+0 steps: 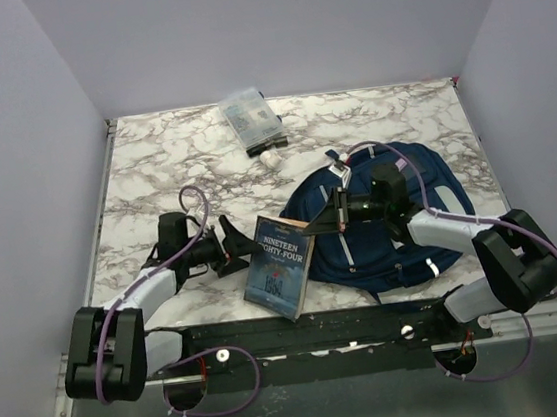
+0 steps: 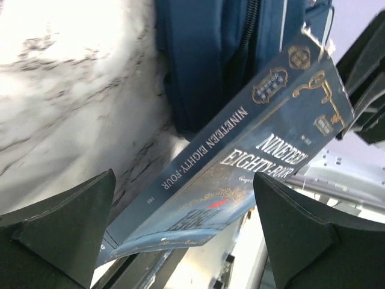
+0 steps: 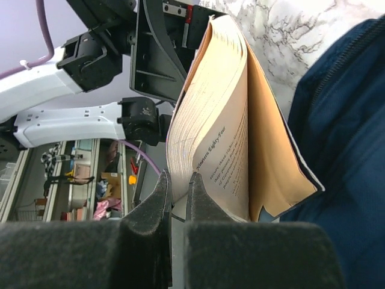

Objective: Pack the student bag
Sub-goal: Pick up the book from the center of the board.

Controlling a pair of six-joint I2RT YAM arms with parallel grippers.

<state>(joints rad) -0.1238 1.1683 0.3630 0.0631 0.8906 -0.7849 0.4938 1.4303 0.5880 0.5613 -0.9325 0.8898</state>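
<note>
The student bag (image 1: pixel 360 265) is matt navy cloth. The book (image 1: pixel 278 267) has a glossy cover and yellowed paper pages. The table (image 1: pixel 162 161) looks smooth and marble-patterned.

Navy student bag (image 1: pixel 370 258) flat, table's right

Left arm (image 1: pixel 152 286) and right arm (image 1: pixel 442 228) share black joints, white shells and looping purple cables (image 3: pixel 41 27).

r tool (image 3: pixel 178 188) clamps book (image 3: pixel 219 114) pgs; student bag (image 3: pixel 352 156) just beside.
</note>
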